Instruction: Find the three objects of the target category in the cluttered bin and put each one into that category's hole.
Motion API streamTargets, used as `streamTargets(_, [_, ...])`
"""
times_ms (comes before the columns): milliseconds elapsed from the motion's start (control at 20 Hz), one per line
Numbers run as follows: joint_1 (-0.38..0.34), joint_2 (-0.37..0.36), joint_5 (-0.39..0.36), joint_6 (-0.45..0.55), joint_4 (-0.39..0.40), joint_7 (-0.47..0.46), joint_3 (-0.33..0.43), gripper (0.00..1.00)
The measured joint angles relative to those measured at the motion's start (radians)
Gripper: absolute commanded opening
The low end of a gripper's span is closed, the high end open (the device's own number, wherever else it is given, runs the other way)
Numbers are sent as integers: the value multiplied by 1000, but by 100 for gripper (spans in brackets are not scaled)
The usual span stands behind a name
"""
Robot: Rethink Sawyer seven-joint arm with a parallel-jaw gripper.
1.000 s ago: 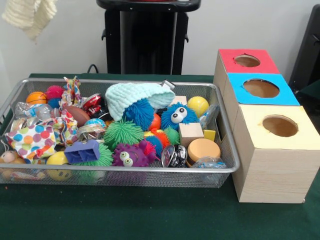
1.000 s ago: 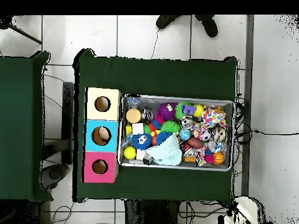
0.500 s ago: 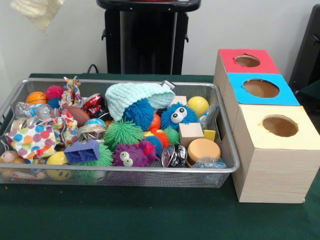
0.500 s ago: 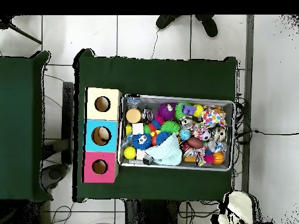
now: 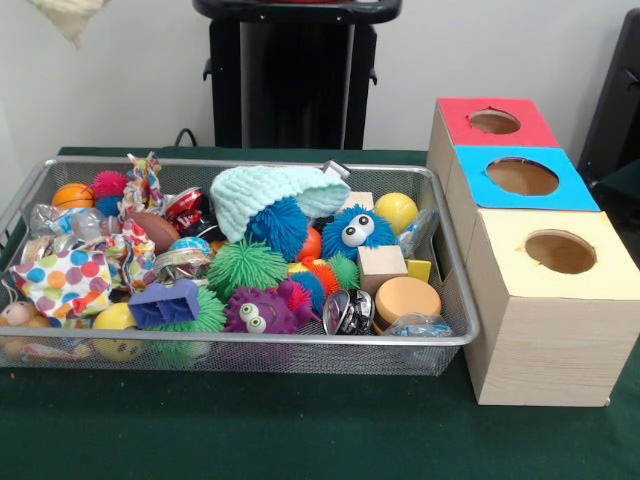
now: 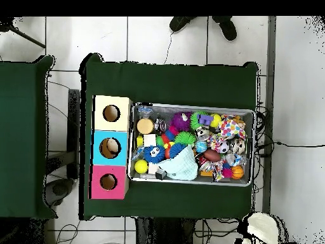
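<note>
You see a cream knitted cloth (image 5: 68, 14) at the top left corner of the front view. It is pale, soft and ragged at its lower edge, and only its tip shows, tapering downward. It hangs in the air, well above the wire bin (image 5: 240, 163) and off to the bin's end where the orange ball (image 5: 73, 195) lies. In the overhead view the same pale bundle (image 6: 260, 227) sits beyond the table's corner, over the tiled floor, well apart from the bin.

The gripper itself shows in neither view, but the cloth hanging in the air tells you that it is clamped on the cloth.

In the bin, other fabric pieces lie among the toys: a mint knitted hat (image 5: 262, 192) draped over a blue spiky ball near the far wall, and a polka-dot cloth (image 5: 68, 280) at the orange ball's end. Around them are a green spiky ball (image 5: 246, 265) and a blue furry toy with eyes (image 5: 357, 231).

Beside the bin's other end stand three boxes in a row, touching one another: red box (image 5: 497, 122), blue box (image 5: 522, 177), yellow box (image 5: 560, 252), each with a round hole in its top.
</note>
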Motion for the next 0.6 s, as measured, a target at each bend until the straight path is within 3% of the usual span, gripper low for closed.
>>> streamTargets(600, [46, 50, -10, 8, -59, -7, -100, 0])
